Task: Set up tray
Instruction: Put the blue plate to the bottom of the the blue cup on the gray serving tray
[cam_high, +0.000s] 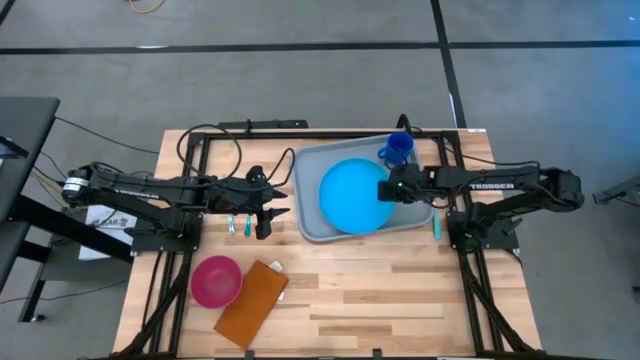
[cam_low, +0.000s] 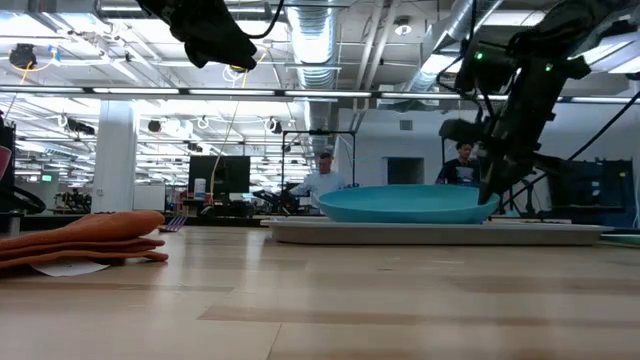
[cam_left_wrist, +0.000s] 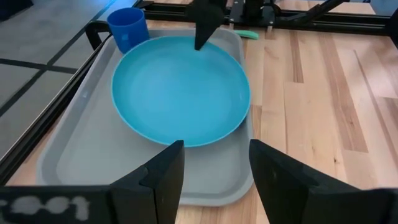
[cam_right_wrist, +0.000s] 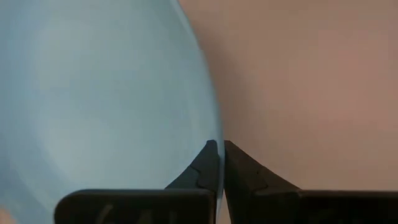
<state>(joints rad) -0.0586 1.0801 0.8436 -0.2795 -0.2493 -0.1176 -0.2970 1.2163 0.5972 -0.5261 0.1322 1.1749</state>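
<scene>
On the wooden table (cam_high: 380, 290), tray (cam_high: 312, 222).

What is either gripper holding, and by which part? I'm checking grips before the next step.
The right gripper pinches the blue plate by its rim; the left gripper holds nothing.

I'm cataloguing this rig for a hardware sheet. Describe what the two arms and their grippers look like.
Both arms are dark, near-black, built of slim jointed segments on black frame bases, with black cables trailing behind. White TROSSEN lettering runs along the right arm, and white lettering also marks the left arm. The left gripper has two broad, angular black fingers. The right gripper has two black fingers tapering to points. A small green light glows near the right wrist.
</scene>
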